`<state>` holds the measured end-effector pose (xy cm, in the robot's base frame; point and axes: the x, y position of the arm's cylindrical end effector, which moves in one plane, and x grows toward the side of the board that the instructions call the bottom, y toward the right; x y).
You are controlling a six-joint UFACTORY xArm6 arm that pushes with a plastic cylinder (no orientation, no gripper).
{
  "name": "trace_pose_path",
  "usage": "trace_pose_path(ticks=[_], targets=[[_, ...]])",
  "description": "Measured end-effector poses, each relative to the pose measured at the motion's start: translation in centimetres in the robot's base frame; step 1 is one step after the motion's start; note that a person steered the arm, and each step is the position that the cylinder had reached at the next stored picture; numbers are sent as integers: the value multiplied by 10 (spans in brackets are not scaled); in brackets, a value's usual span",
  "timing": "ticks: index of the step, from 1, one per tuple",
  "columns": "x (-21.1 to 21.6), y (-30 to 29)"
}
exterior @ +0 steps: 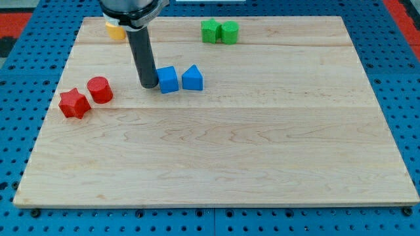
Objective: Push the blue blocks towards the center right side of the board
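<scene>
While the wooden board [216, 157] is lying flat on a blue pegboard table [407, 78], the arm is reaching down from the view's top, its dark rod standing almost upright over the board's upper left part. My tip [148, 86] is resting on the wood just to the view's left of the blue cube [168, 79], touching it or very nearly so; the gap is too fine to judge. There are no jaws on this arm, only the plain rod, so nothing is being spread, pressed together or pinched, and the rod is holding nothing.

The blue cube is sitting left of the board's centre, in the upper half. Just beside it, to the view's right, the blue triangular block [192, 78] is standing, with a thin gap between the two. Both blue blocks are lying well apart from the centre right side of the board.

At the view's left, the red cylinder [100, 90] and the red star block [73, 103] are sitting close together. Near the top edge, two green blocks [220, 31] are touching each other. A yellow block [115, 30] is showing partly behind the rod at the top left.
</scene>
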<state>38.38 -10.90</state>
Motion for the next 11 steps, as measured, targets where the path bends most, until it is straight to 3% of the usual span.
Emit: trace_pose_path(ticks=[3,5,6,9,11], targets=[[-5,110],[-5,102],[-11,60],[-16,55],[-15,122]])
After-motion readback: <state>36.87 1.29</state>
